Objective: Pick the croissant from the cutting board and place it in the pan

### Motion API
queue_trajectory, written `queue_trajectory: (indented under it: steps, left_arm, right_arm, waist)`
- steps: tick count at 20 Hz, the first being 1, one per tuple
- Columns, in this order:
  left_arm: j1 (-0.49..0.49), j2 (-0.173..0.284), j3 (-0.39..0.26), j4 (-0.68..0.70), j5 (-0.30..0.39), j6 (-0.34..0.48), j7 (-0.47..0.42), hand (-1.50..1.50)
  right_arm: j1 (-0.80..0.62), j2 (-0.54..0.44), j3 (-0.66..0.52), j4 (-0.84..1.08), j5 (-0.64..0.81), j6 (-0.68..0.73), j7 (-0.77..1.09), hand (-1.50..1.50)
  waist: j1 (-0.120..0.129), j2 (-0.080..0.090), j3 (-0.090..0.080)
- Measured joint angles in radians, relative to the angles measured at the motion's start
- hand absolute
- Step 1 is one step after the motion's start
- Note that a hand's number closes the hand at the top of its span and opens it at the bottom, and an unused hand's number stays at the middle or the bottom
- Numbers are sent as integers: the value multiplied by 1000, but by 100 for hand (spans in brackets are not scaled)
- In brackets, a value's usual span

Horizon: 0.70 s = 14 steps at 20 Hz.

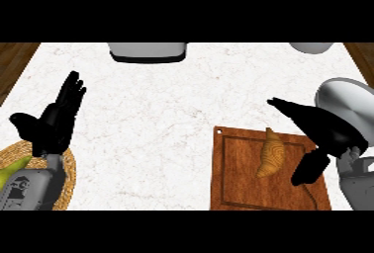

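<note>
A golden croissant (269, 157) lies lengthwise on the brown wooden cutting board (237, 183) at the lower right. My right hand (326, 132) hovers over the board's right side, open, its fingers stretched toward the upper left and its thumb hanging down just right of the croissant, apart from it. The grey pan (349, 101) sits at the right edge, partly behind that hand. At the left, my left hand (51, 123) rests open with its fingers pointing up.
A woven round mat (67, 173) with a green-yellow item (11, 170) lies under the left forearm. A grey appliance (148, 52) stands at the counter's far edge, a pale bowl-like object (312, 47) at the top right. Wooden floor shows beyond both sides.
</note>
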Motion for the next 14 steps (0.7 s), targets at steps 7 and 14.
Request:
queue_trajectory:
  steps: [7,14]
  left_arm:
    - [-15,-24,22,17,-28,-15,-5,0]
    - [-23,-35,42,30,-32,-31,-9,0]
  right_arm:
    - [10,63,14,16,97,56,-7,-150]
    - [-11,83,65,87,223,97,-1,-150]
  waist:
    - [-1,0,0]
    - [0,1,0]
